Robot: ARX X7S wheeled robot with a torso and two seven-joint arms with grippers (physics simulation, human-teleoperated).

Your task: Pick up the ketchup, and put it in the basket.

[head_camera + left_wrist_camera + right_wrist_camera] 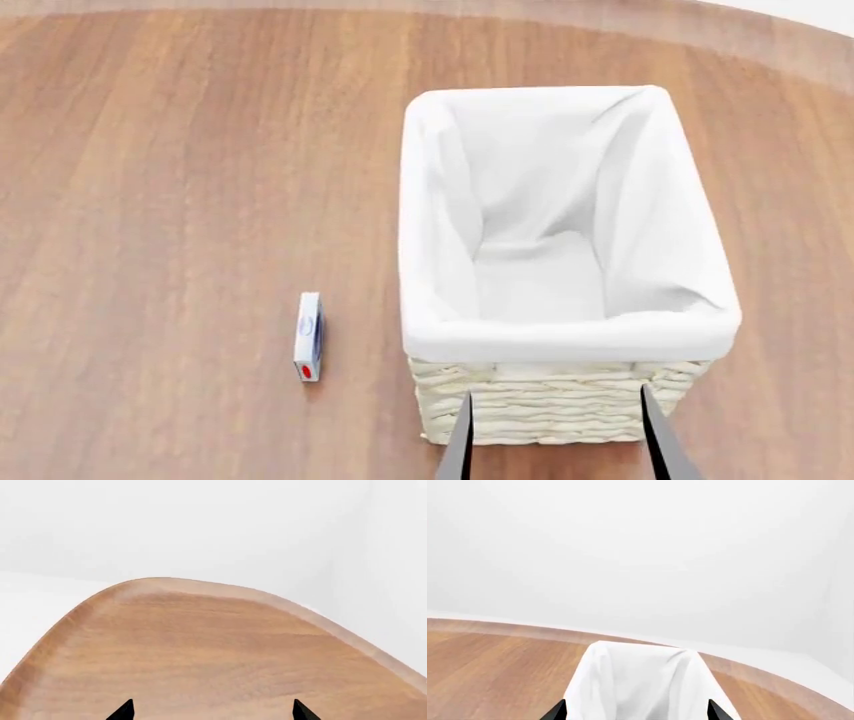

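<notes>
The basket (561, 418) is cream wicker with a white cloth lining. It stands upright on the wooden table, right of centre in the head view. Nothing shows inside it. My right gripper (557, 392) is open and empty, its two dark fingers standing at the basket's near wall. In the right wrist view the gripper (636, 702) frames the white lining (640, 680). My left gripper (213, 702) is open and empty over bare table; it is out of the head view. The ketchup is not in view in any frame.
A small white-and-blue box (308, 336) with a red end lies flat on the table (160, 180) left of the basket. The table's rounded edge (167, 582) shows in the left wrist view, with white floor beyond.
</notes>
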